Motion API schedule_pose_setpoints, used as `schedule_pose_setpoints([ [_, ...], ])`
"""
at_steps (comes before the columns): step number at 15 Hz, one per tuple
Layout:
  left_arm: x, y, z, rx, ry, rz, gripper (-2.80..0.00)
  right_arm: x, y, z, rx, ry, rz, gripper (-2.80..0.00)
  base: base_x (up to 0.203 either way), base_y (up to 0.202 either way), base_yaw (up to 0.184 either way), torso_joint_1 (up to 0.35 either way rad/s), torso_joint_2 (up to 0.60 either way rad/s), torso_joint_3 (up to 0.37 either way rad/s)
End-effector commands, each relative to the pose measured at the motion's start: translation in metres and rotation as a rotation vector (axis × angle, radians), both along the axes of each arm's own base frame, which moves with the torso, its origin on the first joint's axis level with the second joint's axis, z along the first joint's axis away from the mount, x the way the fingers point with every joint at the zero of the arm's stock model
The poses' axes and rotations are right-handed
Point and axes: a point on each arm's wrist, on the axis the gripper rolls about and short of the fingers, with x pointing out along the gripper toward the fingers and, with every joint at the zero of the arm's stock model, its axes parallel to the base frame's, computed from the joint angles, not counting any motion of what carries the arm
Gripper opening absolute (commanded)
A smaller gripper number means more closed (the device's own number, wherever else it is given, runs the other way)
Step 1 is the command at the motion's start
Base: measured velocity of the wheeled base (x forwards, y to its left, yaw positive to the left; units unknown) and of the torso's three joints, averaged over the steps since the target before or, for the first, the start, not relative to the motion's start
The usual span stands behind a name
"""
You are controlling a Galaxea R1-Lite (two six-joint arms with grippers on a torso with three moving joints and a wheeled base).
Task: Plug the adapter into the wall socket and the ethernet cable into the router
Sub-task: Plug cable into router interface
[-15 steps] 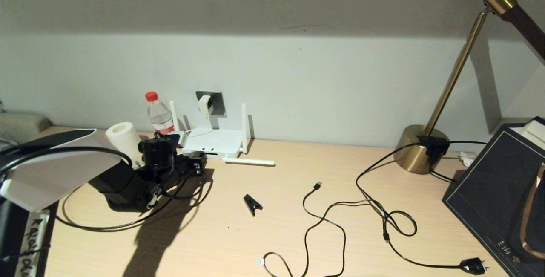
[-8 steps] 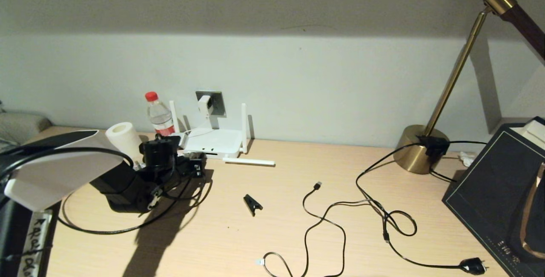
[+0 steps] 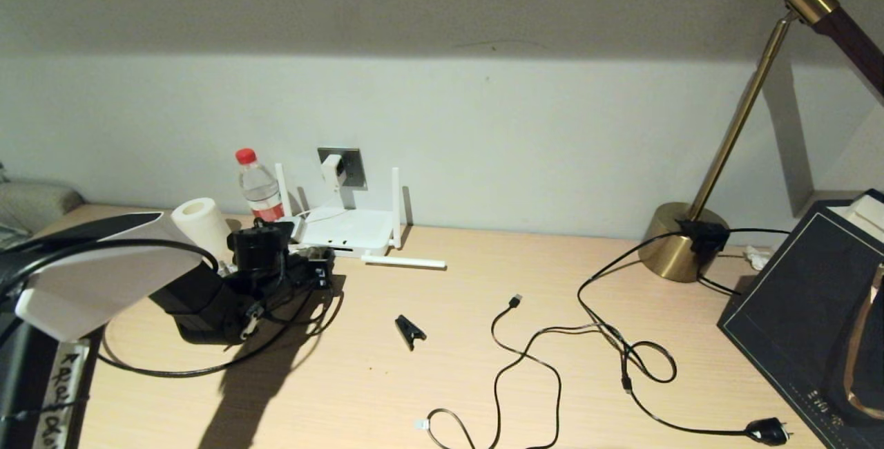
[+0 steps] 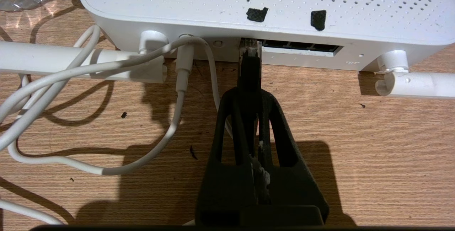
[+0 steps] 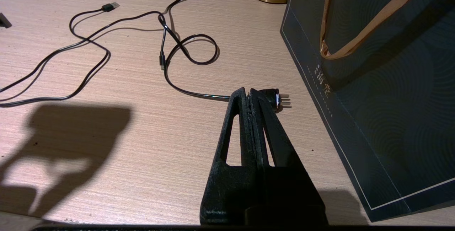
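Note:
The white router (image 3: 345,229) lies by the wall under the grey wall socket (image 3: 351,167). The white adapter (image 3: 333,169) sits on the socket's face, and its thin white cord (image 4: 177,92) runs to the router's edge. My left gripper (image 3: 319,271) (image 4: 249,94) is shut on the black ethernet cable (image 3: 173,369), just behind its clear connector (image 4: 250,50). That connector sits at the mouth of the leftmost port in the router's port row (image 4: 298,47); how deep it reaches I cannot tell. My right gripper (image 5: 247,92) is shut and holds nothing, low over the table's right side.
A water bottle (image 3: 259,186) and a paper roll (image 3: 199,222) stand left of the router. One antenna (image 3: 404,262) lies flat on the table. A black clip (image 3: 409,330), a USB cable (image 3: 514,300), a chunky plug (image 5: 275,97), a brass lamp base (image 3: 673,242) and a dark bag (image 3: 808,311) lie to the right.
My left arm has moved a little, and the ethernet cable's loop on the table has shifted slightly. Nothing else has moved.

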Motion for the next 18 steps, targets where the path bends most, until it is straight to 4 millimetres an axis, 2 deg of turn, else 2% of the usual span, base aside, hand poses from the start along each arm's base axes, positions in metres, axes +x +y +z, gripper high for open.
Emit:
schedule_pose_setpoints([
  [1,0.0006,-0.0002,0.0021,0.001,-0.014,-0.01,-2.8,0.0001,0.0,-0.0002,0.0,0.003,0.001,-2.8,0.0,0.0,0.0,0.0,0.0,0.0],
  [18,0.0012,0.0003,0.0051,0.004,-0.023,-0.015,-2.8,0.0,0.0,0.0002,0.0,0.001,0.001,-2.8,0.0,0.0,0.0,0.0,0.0,0.0],
])
